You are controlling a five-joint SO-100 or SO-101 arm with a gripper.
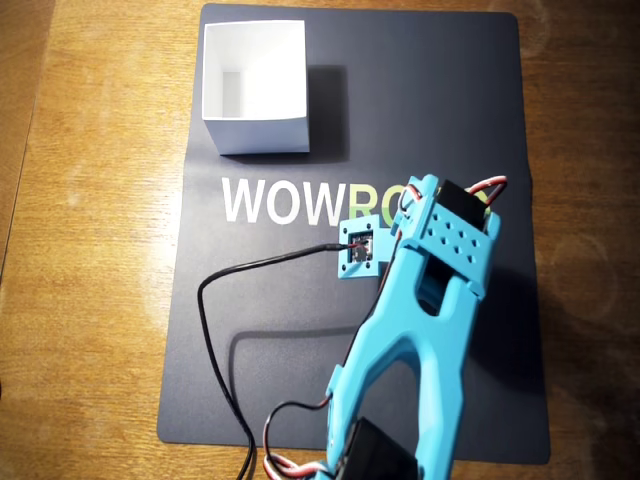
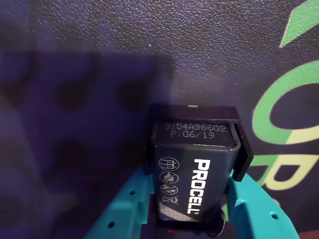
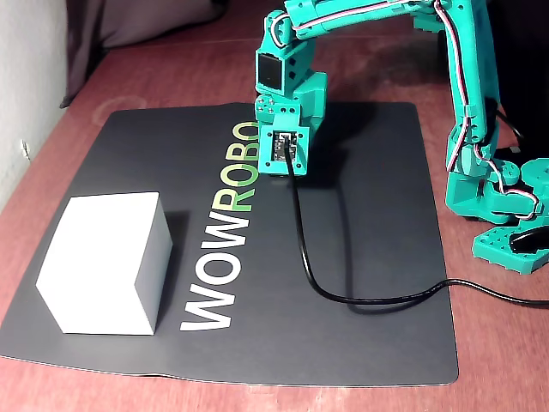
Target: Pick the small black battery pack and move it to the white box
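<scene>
Battery pack [image 2: 197, 186]: small, black, printed PROCELL in white, lying on the dark mat [image 1: 300, 340] beside the green part of the WOWROBO lettering [image 3: 227, 225]; seen only in the wrist view, hidden under the arm from overhead.
Gripper [image 2: 192, 199]: lowered onto the mat, teal fingers [image 2: 127, 204] on both sides of the battery pack, pinching it; black pads pressed against its sides.
White box [image 1: 255, 85]: open-topped, standing on the mat at the W end of the lettering, well apart from the gripper; inside looks bare from overhead.
Arm [image 1: 415, 330]: teal, reaching across the mat to the green letters, wrist camera board [image 3: 284, 146] facing out just over the lettering.
Black cable [image 3: 317, 275]: running from the camera board in a loop across the mat, past the lettering and off the mat edge.
Mat: dark, lying on a wooden table [image 1: 90, 300], carrying box, lettering and gripper.
Arm base [image 3: 510, 223]: off the mat, on the far side from the white box.
</scene>
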